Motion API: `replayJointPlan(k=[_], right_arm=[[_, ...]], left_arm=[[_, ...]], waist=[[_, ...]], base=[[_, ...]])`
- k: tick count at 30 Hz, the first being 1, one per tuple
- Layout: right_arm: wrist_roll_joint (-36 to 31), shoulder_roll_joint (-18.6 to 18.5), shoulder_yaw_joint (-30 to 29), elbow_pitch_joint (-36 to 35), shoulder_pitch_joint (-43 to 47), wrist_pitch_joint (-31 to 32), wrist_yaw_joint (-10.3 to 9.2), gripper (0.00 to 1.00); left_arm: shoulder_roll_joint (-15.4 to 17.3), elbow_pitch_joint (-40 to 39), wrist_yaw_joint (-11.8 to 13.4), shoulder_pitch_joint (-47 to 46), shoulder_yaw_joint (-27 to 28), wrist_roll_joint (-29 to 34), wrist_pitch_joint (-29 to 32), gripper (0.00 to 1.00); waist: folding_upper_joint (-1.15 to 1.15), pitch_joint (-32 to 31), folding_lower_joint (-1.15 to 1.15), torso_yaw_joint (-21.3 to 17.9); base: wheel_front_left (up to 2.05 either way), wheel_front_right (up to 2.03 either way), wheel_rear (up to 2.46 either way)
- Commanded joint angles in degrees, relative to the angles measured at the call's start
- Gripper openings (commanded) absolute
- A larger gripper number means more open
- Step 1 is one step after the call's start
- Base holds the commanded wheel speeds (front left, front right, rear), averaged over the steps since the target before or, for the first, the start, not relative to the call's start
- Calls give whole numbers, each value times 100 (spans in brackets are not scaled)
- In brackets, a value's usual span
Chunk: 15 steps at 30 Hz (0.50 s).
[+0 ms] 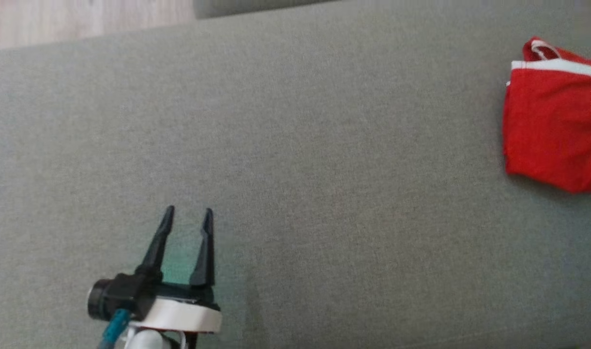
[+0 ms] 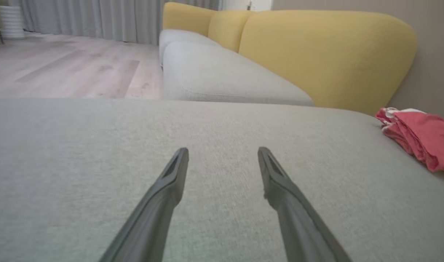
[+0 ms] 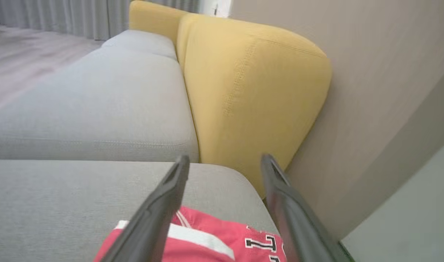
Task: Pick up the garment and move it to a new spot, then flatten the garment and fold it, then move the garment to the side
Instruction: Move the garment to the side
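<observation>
A: What's on the left?
B: The left tool, fingers spread wide and empty, over the near left part of the grey fabric sofa seat.
A: And the garment?
B: The red fabric garment with white trim lies folded in a compact stack at the seat's right edge, towards the far corner by the yellow padded backrest. The right tool hangs just above it, jaws apart, gripping nothing.
A: So what's left?
B: Little, I'd judge: the fold and the side placement look done
</observation>
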Motion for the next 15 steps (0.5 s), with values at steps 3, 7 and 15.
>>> replayJointPlan(k=[3, 7, 15], right_arm=[[-42, 134, 18, -754, 627, -228, 43, 100], [-146, 699, 7, -1778, 1649, -522, 43, 100], [-612, 1933, 54, -2424, 3618, -1395, 43, 100]], left_arm=[[0, -186, 98, 24, 322, -81, -47, 100], [-11, -131, 201, 123, 422, -139, -47, 100], [-19, 244, 293, 433, 480, -75, -47, 100]], waist=[[0, -379, 1, 155], [0, -676, 1, 367], [0, -1125, 1, 864]], base=[[0, 0, 0], [0, 0, 0], [0, 0, 0]])
